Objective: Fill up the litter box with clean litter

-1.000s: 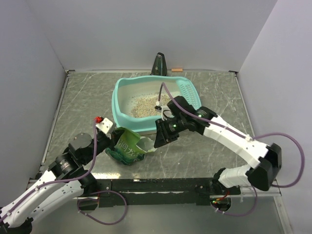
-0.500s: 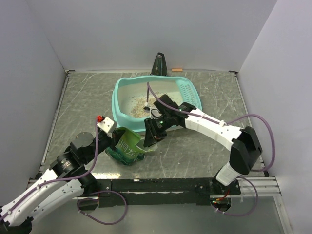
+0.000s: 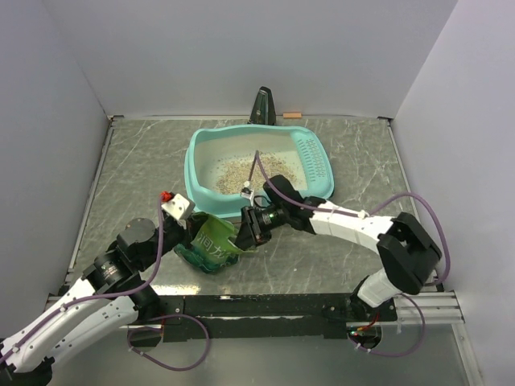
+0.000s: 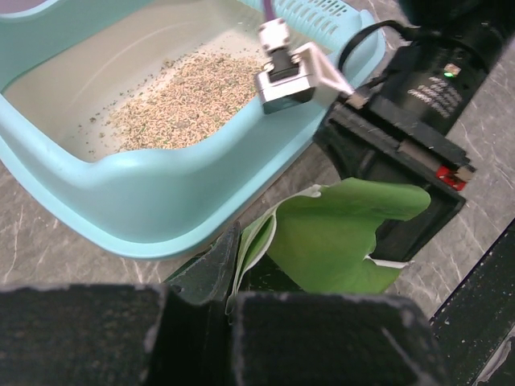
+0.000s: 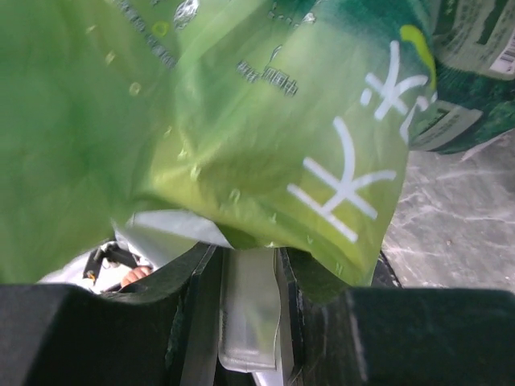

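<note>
Overhead view of a grey marbled table [image 3: 338, 265] with two white robot arms. The litter box [image 3: 191, 173], a teal tray with a pale inside, sits in the upper centre. A loose beige heap of clean litter [image 3: 235, 173] lies on its floor, toward the near left, and much of the floor shows bare. Just below the tray's near rim, left of centre, a crumpled green bag [image 3: 211, 243] rests on the table between the two grippers. The bag looks like thin, soft, slick film that would sag and fold instead of holding a shape. How much it weighs cannot be told, since its contents are hidden. A doubled edge or corner seems the surest place to take it, and the granules would spill freely once it is tipped. The left gripper [image 3: 191, 235] reaches in from the lower left, its fingers pressed together on the bag's near edge. The right gripper [image 3: 244, 229] comes from the lower right, its forearm stretched leftward across the middle. Its jaws stand nearly closed, gripping the pale, see-through handle of a scoop.
</note>
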Robot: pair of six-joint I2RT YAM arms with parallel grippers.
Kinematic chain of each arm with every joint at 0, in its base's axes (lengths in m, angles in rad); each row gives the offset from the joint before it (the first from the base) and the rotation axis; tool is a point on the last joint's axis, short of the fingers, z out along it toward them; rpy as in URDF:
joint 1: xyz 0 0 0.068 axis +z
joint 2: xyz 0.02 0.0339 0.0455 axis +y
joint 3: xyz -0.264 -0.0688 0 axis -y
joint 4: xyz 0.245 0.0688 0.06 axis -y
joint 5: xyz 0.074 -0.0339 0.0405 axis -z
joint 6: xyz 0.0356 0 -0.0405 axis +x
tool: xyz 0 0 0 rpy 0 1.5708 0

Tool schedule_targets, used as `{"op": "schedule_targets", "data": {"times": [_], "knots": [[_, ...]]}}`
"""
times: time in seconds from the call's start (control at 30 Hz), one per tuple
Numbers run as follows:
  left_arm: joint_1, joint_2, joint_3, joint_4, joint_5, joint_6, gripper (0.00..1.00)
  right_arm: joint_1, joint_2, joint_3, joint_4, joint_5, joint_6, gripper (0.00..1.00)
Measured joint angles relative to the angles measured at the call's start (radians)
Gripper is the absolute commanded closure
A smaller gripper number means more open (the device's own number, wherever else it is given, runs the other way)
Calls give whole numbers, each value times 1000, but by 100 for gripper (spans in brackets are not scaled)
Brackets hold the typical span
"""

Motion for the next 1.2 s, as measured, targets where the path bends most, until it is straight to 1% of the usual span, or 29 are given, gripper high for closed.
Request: {"op": "schedule_targets", "data": {"times": [0.23, 0.37, 0.47, 0.77, 0.97, 1.2], "knots": [[0, 0, 0, -3, -2, -1, 99, -2, -138, -185, 274, 14, 136, 100], [0, 0, 0, -4, -5, -1, 99, -2, -211, -253, 366, 23, 194, 100], [0, 0, 0, -1, -13, 0, 99, -2, -264, -285, 376, 27, 214, 100], [0, 0, 0, -1, -20, -1, 99, -3, -486, -372, 321, 66, 237, 100], [0, 0, 0, 0, -20, -2, 99, -6, -633, -435, 287, 116, 248, 100], [-2, -2, 0, 2, -16, -4, 99, -11, -795, -530, 282, 188, 299, 100]]}}
